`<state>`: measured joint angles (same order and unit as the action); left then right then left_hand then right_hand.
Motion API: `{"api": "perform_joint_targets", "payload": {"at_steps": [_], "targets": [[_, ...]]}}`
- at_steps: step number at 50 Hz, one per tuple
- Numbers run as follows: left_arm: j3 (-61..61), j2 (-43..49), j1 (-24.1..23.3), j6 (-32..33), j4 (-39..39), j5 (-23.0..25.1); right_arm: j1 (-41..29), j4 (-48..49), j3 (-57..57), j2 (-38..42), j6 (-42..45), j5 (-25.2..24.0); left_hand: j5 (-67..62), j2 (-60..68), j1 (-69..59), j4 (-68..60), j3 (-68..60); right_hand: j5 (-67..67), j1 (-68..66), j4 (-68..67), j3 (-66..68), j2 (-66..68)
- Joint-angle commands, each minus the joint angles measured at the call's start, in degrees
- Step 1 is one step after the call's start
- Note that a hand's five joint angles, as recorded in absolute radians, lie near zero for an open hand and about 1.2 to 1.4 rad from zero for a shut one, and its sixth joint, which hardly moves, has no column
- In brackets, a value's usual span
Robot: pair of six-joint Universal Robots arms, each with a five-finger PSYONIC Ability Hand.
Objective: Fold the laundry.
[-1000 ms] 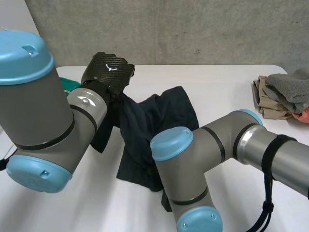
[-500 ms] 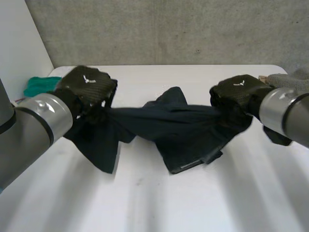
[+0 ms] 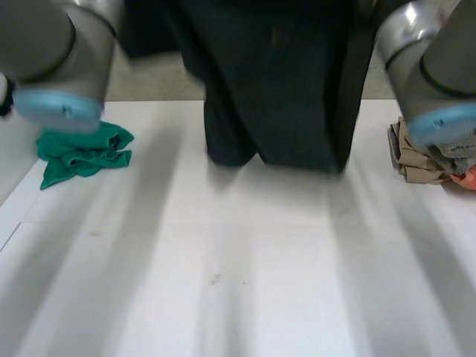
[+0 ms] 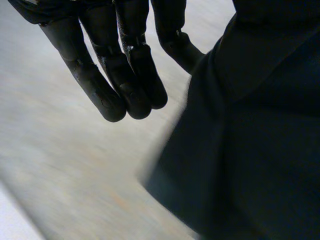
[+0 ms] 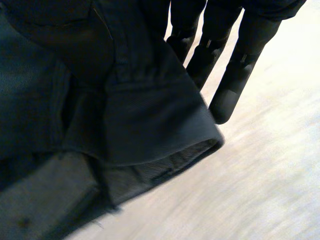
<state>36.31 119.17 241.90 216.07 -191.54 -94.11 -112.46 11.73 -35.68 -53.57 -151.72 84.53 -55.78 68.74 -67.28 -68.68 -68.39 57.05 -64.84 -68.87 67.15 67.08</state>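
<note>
White surface (image 3: pixel 238 268) in front. Further back, dark garment (image 3: pixel 282 89) hanging spread between both raised arms, hem over far part of surface, contact unclear. Left hand (image 4: pixel 117 65): fingers straight, pressed together, pinching garment edge on thumb side. Right hand (image 5: pixel 235 65): fingers straight, slightly apart, pinching hemmed edge. Crumpled green cloth (image 3: pixel 82 152) far left, clothes pile (image 3: pixel 420 152) at far right edge.

dark navy fabric garment (image 3: pixel 275 82) | lifted, hanging in long vertical folds, lower edge near white tabletop (image 3: pixel 238 260) | crumpled green cloth (image 3: pixel 82 152) left | beige-grey clothes heap (image 3: pixel 416 152) right
</note>
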Motion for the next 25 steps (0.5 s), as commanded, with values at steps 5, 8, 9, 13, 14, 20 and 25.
{"api": "perform_joint_targets", "payload": {"at_steps": [5, 8, 9, 13, 14, 20, 25], "targets": [[3.3, -0.4, 1.2, -3.0, 4.7, 0.2, 2.4, 15.1, -0.5, 1.1, -14.3, -2.9, -14.2, 11.3, -12.7, -11.3, -11.6, 13.0, -15.2, -11.1, 12.8, 12.9], [9.8, -1.0, 1.7, -3.0, 6.0, 0.0, 2.7, 9.5, -1.4, 2.9, -14.2, -3.6, -14.2, 11.3, -12.7, -11.3, -11.6, 13.0, -15.2, -11.1, 12.8, 12.9], [11.7, -1.2, 1.7, -3.0, 6.0, 0.0, 2.8, 8.1, -1.9, 3.2, -14.2, -3.8, -14.2, 11.3, -12.7, -11.3, -11.6, 13.0, -15.2, -11.1, 12.8, 12.9], [22.2, -1.1, 0.9, -3.2, 6.0, -0.3, 3.1, 2.8, -5.8, 5.5, -14.3, -7.6, -14.2, 11.3, -12.7, -11.3, -11.6, 13.0, -15.2, -11.1, 12.8, 12.9], [26.5, -0.9, -0.1, -3.2, 5.9, -0.4, 3.4, 0.9, -8.0, 6.5, -14.2, -9.9, -14.2, 11.3, -12.7, -11.3, -11.6, 13.0, -15.2, -11.1, 12.8, 12.9], [38.4, 2.6, -3.5, -3.2, 4.2, -0.4, 3.8, -5.0, -18.8, 9.5, -11.3, -15.1, -14.2, 11.3, -12.7, -11.3, -11.6, 13.0, -15.2, -11.1, 12.8, 12.9], [44.4, 4.2, -6.0, -2.9, 4.2, -1.5, 3.7, -8.6, -28.6, 9.0, -3.8, -15.6, -14.2, 11.3, -12.7, -11.3, -11.6, 13.0, -15.2, -11.1, 12.8, 12.9]]}}
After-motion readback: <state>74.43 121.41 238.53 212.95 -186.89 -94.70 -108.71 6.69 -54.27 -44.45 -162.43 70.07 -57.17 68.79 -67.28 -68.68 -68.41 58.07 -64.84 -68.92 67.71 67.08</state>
